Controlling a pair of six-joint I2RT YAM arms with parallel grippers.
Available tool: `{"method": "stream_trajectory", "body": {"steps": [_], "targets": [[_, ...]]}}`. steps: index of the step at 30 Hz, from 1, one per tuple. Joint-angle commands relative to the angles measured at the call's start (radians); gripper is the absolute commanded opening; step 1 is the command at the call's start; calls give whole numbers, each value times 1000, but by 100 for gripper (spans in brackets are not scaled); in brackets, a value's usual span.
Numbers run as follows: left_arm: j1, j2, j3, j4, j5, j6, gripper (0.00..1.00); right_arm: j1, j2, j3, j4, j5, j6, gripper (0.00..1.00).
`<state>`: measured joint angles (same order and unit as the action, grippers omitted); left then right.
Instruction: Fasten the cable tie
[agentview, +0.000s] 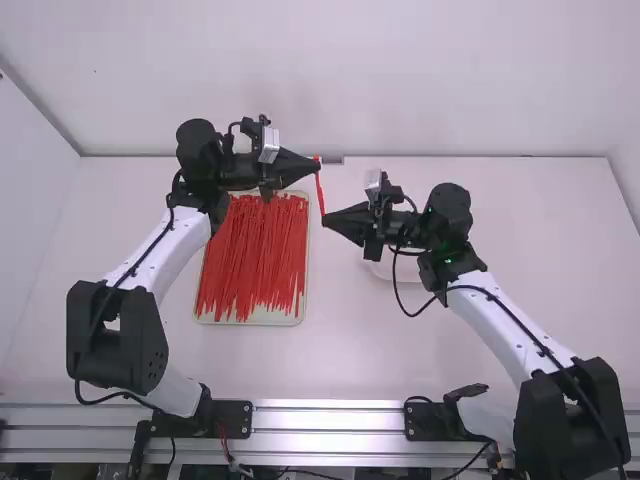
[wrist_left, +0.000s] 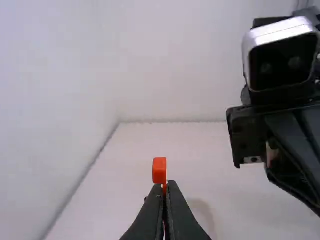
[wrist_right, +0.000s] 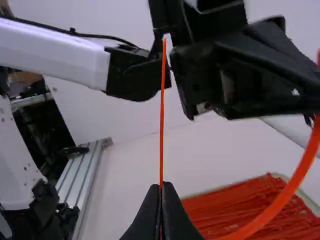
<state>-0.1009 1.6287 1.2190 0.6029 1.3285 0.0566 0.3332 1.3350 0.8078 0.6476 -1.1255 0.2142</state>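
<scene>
Red thin plastic cable tie (agentview: 320, 190) is held in the air over the white table (agentview: 520, 200) | left gripper (wrist_left: 163, 188) is pinched just under its square head | right gripper (wrist_right: 161, 188) is pinched on its strap | judged light, springy, slick; best gripped near the tail.

white table (agentview: 560, 260), plain white walls (agentview: 300, 70), aluminium rail (agentview: 330, 415)

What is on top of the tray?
A heap of red cable ties lies on the tray. They cover most of its surface, so anything beneath them cannot be seen.
</scene>
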Motion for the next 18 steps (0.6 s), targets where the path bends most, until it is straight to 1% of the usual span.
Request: {"method": "stream_trajectory", "body": {"steps": [1, 2, 4, 6, 7, 11, 14, 18], "targets": [[13, 0, 21, 16, 34, 33, 2, 1, -16, -29, 3, 0, -13, 0], [14, 0, 21, 22, 53, 37, 2, 1, -16, -34, 3, 6, -12, 0], [23, 0, 21, 44, 145, 102, 2, 1, -16, -53, 2, 25, -8, 0], [22, 0, 21, 45, 179, 153, 2, 2, -16, -62, 4, 29, 0, 0], [21, 0, 21, 37, 181, 185, 2, 2, -14, -69, 13, 26, -1, 0], [8, 0, 21, 64, 177, 193, 2, 3, 3, -69, 40, 27, 48, 0], [-5, 0, 21, 68, 179, 248, 2, 19, 18, -69, 71, 32, 78, 0], [-24, 0, 21, 76, 171, 281, 2, 42, 54, -69, 151, 37, 125, 0]]}}
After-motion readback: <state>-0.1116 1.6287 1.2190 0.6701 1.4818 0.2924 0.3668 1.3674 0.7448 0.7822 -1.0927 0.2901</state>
